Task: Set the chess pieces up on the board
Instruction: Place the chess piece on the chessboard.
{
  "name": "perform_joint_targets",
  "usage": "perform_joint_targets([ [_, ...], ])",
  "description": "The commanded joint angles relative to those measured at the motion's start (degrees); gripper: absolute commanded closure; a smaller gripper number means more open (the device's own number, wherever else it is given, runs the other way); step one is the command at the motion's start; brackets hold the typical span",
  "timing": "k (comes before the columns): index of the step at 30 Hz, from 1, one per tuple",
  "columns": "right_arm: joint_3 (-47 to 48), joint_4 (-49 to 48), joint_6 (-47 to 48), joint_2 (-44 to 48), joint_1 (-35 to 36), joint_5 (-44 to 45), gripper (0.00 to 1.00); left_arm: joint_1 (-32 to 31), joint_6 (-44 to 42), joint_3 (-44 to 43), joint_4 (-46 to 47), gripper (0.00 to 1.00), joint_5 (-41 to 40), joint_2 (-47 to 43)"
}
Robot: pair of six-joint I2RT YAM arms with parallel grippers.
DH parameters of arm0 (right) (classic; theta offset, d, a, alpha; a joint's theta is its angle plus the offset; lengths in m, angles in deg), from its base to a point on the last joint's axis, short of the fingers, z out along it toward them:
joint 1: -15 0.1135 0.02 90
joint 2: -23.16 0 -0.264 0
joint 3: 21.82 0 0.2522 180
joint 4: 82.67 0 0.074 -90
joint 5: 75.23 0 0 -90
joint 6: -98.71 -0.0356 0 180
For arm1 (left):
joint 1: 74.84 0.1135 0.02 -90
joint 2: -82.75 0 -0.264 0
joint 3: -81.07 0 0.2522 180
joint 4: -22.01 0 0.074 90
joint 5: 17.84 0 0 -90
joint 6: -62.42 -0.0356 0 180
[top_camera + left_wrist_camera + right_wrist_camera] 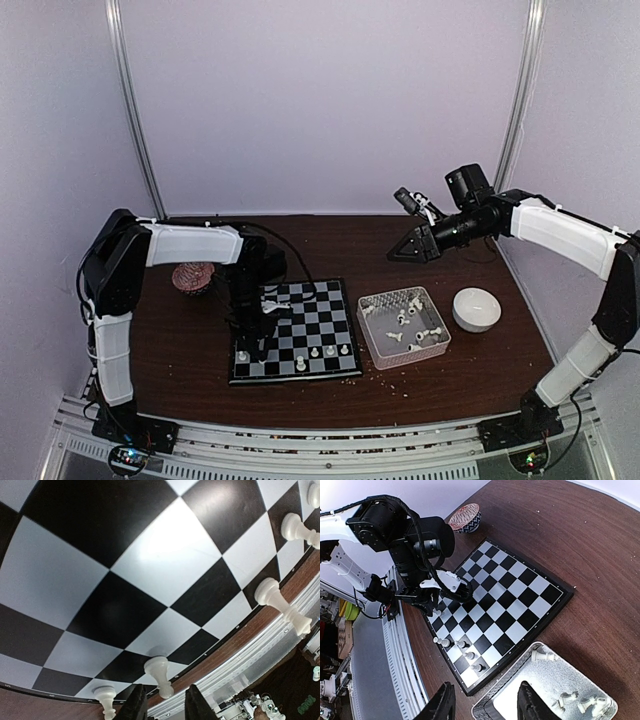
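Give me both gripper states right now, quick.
Left gripper: slightly open, jaws either side of a standing chess piece on the board, not gripping it.
Right gripper: open, empty.

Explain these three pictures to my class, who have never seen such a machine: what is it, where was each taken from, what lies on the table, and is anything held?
This is a robot with two arms, each ending in a two-finger gripper. The wide picture comes from a fixed camera above and behind them; the other two come from wrist cameras, so each sees its own gripper. On the table lie a board with a row of white pieces along its near edge, a clear tray with more of them, a white bowl and a patterned bowl. The left gripper sits low over the board's near left corner, fingers slightly apart around a standing piece, seemingly not squeezing it. The right gripper is raised, open and empty.
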Motion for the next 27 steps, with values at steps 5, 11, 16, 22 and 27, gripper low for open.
perform_joint_targets([
  [5,-0.92,-0.95,-0.32,1.74,0.34,0.23,0.59,-0.08,1.82,-1.58,-0.8,0.67,-6.57,-5.43],
  [11,-0.42,0.11,0.45,1.51,0.4,1.57,0.58,-0.98,2.32,13.06,22.65,0.64,-11.23,-24.38],
  [16,0.52,1.39,1.39,0.28,0.4,2.67,0.58,-3.65,2.68,23.63,38.03,0.64,-15.11,-31.71],
  [22,1.66,2.96,2.71,-0.84,0.39,3.66,0.59,-6.8,1.09,25.02,39.09,0.64,-20.36,-27.39],
  [27,1.26,3.18,3.54,-0.27,0.4,5.15,0.58,-7.64,0.42,25.12,38.71,0.65,-19.48,-24.55],
])
